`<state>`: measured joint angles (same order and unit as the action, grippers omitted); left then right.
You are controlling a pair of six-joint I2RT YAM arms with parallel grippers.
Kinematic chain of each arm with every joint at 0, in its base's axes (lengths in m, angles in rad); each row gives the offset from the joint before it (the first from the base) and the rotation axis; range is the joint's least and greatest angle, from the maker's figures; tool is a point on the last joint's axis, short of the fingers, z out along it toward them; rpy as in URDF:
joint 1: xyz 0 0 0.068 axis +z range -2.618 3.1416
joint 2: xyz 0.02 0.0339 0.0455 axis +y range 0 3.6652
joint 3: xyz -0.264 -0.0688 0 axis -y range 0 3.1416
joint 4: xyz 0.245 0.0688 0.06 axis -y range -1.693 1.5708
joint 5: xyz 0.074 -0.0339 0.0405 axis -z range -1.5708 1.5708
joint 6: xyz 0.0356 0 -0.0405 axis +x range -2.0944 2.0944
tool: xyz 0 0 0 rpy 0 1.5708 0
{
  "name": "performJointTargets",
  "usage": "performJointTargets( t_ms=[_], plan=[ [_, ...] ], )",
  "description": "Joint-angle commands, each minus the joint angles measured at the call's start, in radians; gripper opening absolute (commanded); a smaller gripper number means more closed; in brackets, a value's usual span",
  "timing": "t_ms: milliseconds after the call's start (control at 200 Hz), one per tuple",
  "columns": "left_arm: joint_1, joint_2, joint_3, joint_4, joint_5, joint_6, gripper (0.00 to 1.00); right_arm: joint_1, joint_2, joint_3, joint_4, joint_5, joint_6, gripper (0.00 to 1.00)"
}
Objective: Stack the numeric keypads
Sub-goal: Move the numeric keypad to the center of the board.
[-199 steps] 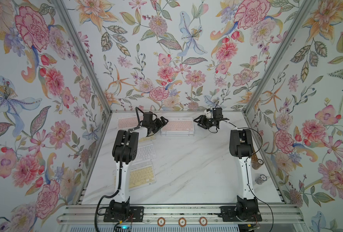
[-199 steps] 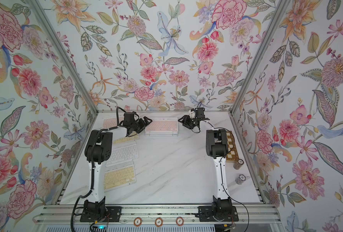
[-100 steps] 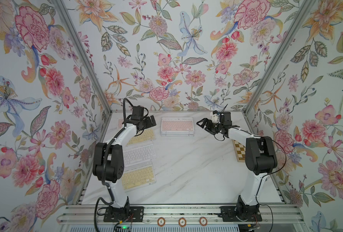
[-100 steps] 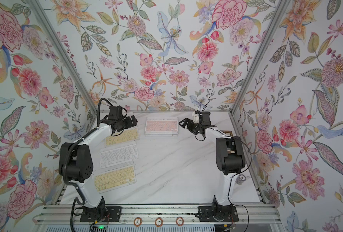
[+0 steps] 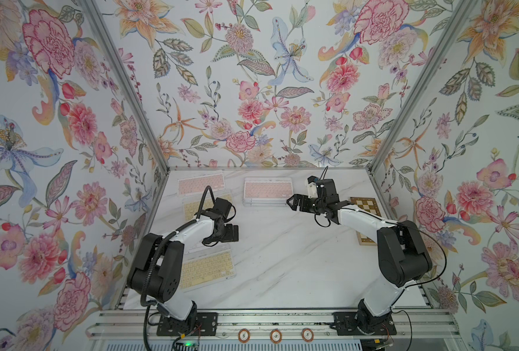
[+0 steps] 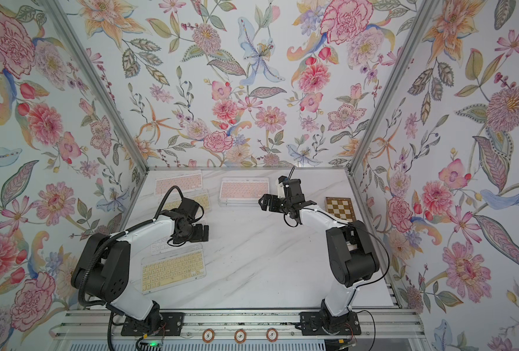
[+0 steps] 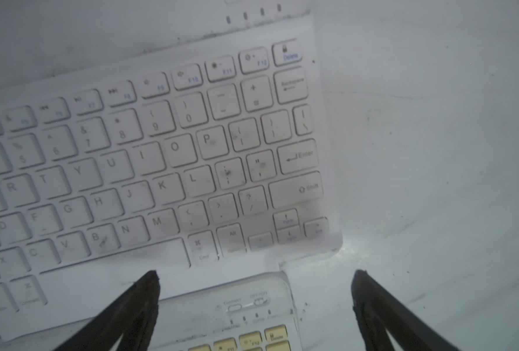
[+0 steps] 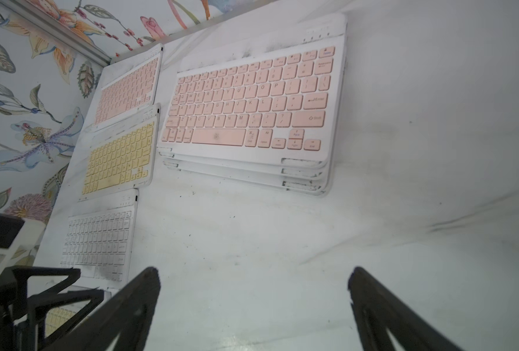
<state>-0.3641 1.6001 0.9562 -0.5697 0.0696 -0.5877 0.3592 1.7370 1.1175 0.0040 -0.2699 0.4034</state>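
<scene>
Jaws stand spread and empty on both arms; the white keypad (image 7: 148, 170) lies just ahead of my left gripper (image 7: 255, 275), long axis parallel to its opening, with my right gripper (image 8: 253, 273) farther off.

The white marbled table (image 5: 282, 258) carries a stack of keypads (image 5: 268, 190), pink on top, near its back edge. Down its left side lie a pink keypad (image 5: 200, 186), a yellow keypad (image 8: 120, 156), a white keypad (image 8: 98, 240) and a nearer yellow keypad (image 5: 208, 270). A chessboard (image 5: 364, 206) lies at the right.
</scene>
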Motion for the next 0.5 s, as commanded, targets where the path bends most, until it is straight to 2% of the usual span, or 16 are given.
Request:
performJointTargets(
  t_ms=[0,95,210,335,495],
  plan=[
    [-0.051,-0.015,-0.029,-0.028,0.041,-0.016,0.99,-0.009,-0.033,-0.035,-0.023,0.077,-0.030,0.99],
    [-0.095,-0.011,-0.051,-0.026,0.094,-0.024,0.99,-0.012,-0.047,-0.052,-0.028,0.079,-0.028,0.99],
    [-0.134,-0.018,-0.053,-0.070,0.079,-0.025,0.99,-0.016,-0.066,-0.076,-0.029,0.088,-0.030,0.99],
    [-0.154,-0.068,-0.076,-0.065,0.116,-0.037,0.99,-0.028,-0.073,-0.091,-0.026,0.077,-0.019,0.99],
    [-0.179,-0.029,-0.110,-0.020,0.171,-0.038,0.99,-0.038,-0.081,-0.104,-0.012,0.053,0.005,0.99]
  ],
)
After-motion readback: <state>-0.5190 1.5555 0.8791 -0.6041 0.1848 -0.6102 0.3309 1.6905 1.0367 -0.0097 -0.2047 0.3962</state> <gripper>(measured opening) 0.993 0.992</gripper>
